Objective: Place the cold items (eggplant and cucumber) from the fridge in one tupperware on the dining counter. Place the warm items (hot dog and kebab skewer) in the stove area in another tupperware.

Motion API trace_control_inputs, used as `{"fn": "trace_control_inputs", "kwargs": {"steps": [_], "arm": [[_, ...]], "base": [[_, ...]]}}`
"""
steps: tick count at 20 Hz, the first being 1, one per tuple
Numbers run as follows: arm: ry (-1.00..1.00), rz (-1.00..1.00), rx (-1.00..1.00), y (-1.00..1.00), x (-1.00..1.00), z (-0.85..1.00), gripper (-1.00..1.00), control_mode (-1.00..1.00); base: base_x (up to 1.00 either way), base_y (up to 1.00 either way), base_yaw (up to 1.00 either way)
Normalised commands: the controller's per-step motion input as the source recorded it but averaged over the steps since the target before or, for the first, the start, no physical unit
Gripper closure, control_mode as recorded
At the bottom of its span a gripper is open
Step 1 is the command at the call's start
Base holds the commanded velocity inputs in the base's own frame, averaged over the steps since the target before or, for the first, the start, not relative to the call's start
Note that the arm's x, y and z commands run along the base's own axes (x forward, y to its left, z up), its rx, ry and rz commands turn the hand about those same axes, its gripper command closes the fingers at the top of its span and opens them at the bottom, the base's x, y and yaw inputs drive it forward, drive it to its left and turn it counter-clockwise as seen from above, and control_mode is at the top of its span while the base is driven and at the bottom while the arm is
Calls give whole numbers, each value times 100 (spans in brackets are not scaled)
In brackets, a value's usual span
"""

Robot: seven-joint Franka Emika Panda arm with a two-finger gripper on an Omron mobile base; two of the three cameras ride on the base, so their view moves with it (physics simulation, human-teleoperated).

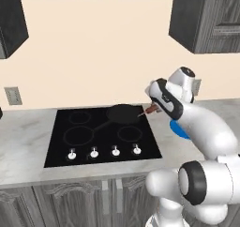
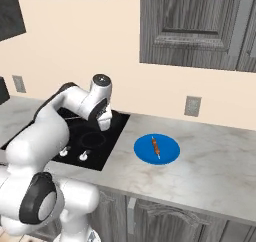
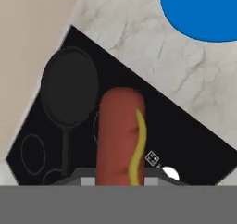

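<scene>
A marbled grey counter [image 2: 210,171] spans the lower frame, carrying a black cooktop [image 1: 103,134] at centre-left with a dark pan [image 1: 123,113] on it; a blue plate [image 2: 157,149] lies right of the cooktop.

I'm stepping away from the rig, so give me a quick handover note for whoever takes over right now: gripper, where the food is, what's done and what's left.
Gripper: shut on the hot dog, lifted above the stove near its right edge.
Kebab skewer: lies on the blue plate on the counter, right of the stove.
Pan: sits on the rear right burner, with nothing in it.
Done: hot dog picked up.
Left: carry the hot dog to a tupperware, then the skewer into the same one; eggplant and cucumber into another. No tupperware, eggplant or cucumber is in view here.
</scene>
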Motion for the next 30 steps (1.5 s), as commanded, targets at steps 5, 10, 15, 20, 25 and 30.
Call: {"fn": "trace_control_inputs", "kwargs": {"steps": [5, 10, 15, 20, 25, 30], "arm": [[9, -46, 10, 0, -100, 1, 100, -100], [-1, -46, 3, 0, -100, -1, 100, -100], [-2, -42, 5, 0, -100, -11, 100, -100], [-4, -35, 9, 0, -100, -8, 100, -100], [-20, -32, 9, -1, -64, -1, 100, -100], [-24, -9, -1, 10, 0, -9, 100, -100]], "base": [[0, 0, 0], [0, 0, 0], [0, 0, 0], [0, 0, 0], [0, 0, 0], [0, 0, 0]]}}
